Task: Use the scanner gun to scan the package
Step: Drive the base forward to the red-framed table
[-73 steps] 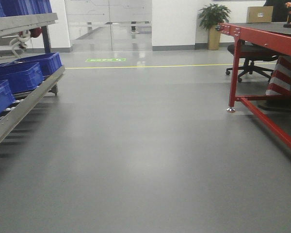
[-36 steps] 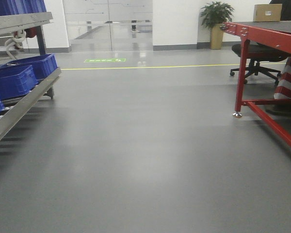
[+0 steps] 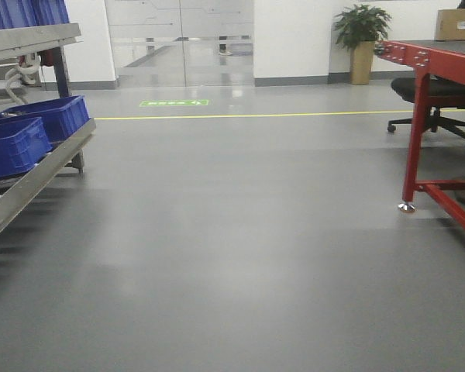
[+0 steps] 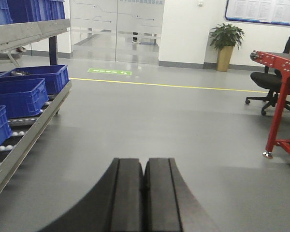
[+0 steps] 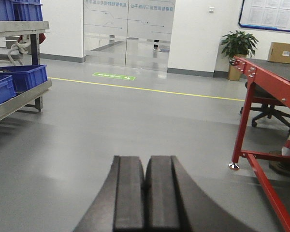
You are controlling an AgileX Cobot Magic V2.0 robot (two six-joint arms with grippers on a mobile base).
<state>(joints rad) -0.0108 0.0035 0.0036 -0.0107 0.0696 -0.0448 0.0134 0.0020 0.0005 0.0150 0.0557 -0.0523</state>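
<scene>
1. The left jaws are pressed together and hold nothing.
2. The right jaws are closed too, also empty.
3. The package [image 5: 283, 52] stands on the red desk [image 5: 266, 79], ahead on the right, well apart from both jaws.

The left hand [image 4: 144, 163] and right hand [image 5: 145, 162] both have broad, matte black, outward-curving fingers [image 4: 128, 193].

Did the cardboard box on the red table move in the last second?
No. The cardboard box drifts right in frame, but the red table and potted plant drift right with it; the camera moved, not the box.
</scene>
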